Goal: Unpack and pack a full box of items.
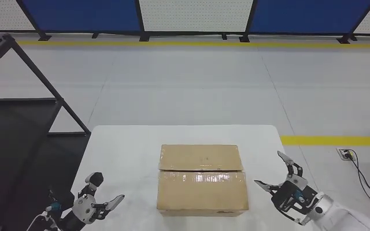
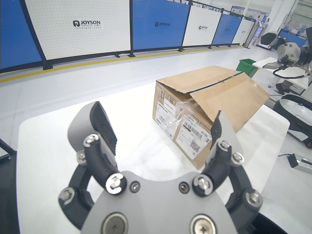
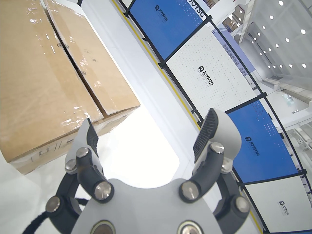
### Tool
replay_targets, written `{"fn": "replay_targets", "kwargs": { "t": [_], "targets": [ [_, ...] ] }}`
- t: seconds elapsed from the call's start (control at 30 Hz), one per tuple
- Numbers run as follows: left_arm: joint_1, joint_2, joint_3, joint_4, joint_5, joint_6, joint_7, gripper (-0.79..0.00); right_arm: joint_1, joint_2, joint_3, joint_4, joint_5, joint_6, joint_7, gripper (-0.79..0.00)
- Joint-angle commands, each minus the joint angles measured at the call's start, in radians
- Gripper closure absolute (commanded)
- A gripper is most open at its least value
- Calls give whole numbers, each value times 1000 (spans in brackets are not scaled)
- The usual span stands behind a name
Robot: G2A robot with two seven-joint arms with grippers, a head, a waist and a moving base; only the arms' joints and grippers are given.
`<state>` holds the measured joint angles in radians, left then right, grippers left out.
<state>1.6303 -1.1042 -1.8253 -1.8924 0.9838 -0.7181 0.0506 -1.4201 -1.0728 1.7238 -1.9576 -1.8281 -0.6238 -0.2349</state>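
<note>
The cardboard box [image 1: 202, 185] sits mid-desk [image 1: 127, 150], towards the front edge, with its flaps folded over. One flap seems slightly lifted along the seam, though glossy tape makes that hard to judge. The left gripper [image 1: 108, 189] hangs wide open off one end of the box and the right gripper [image 1: 270, 170] wide open off the other, neither touching it.

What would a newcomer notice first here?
The box stands in the middle of the white table, flaps down, with one flap slightly lifted at the seam. The left gripper and right gripper are both open and empty, one on each side of it, touching nothing.
</note>
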Motion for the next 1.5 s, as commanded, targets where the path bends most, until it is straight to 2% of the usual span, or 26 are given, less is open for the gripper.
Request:
{"fn": "replay_targets", "kwargs": {
  "t": [0.0, 0.2, 0.27, 0.5, 0.8, 0.9, 1.23, 1.3, 1.33, 1.37, 1.47],
  "targets": [
    [0, 0, 0, 0, 0, 0, 0, -785, -1, 0, 0, -1, 2, 0, 1, -785],
    [0, 0, 0, 0, 0, 0, 0, -785, -1, 0, 0, -1, 2, 0, 1, -785],
    [-2, -1, 0, 0, 0, 11, 2, -785, 8, 1, -19, -17, -5, 13, -85, -785],
    [-44, 2, 12, 22, 49, 1, 48, -785, 20, 29, -14, 19, -325, 162, -450, -785],
    [-44, 4, 9, 39, 51, -40, 115, -785, 61, 60, -15, 123, -574, 330, -739, -785],
    [-41, 6, 1, 44, 54, -64, 123, -785, 78, 65, -11, 155, -609, 340, -709, -785],
    [-41, 6, 1, 44, 54, -64, 123, -785, 78, 65, -11, 155, -609, 340, -709, -785],
    [-41, 7, 5, 27, 75, -67, 124, -785, 73, 64, -23, 152, -571, 310, -708, -785],
    [-39, 7, 4, 17, 102, -70, 135, -785, 78, 66, -28, 152, -552, 262, -713, -785],
    [-36, 7, 4, 10, 127, -73, 156, -785, 86, 69, -25, 156, -540, 206, -701, -785],
    [-29, 8, 3, -2, 211, -93, 251, -785, 129, 77, -28, 177, -454, -47, -652, -785]
  ]
}}
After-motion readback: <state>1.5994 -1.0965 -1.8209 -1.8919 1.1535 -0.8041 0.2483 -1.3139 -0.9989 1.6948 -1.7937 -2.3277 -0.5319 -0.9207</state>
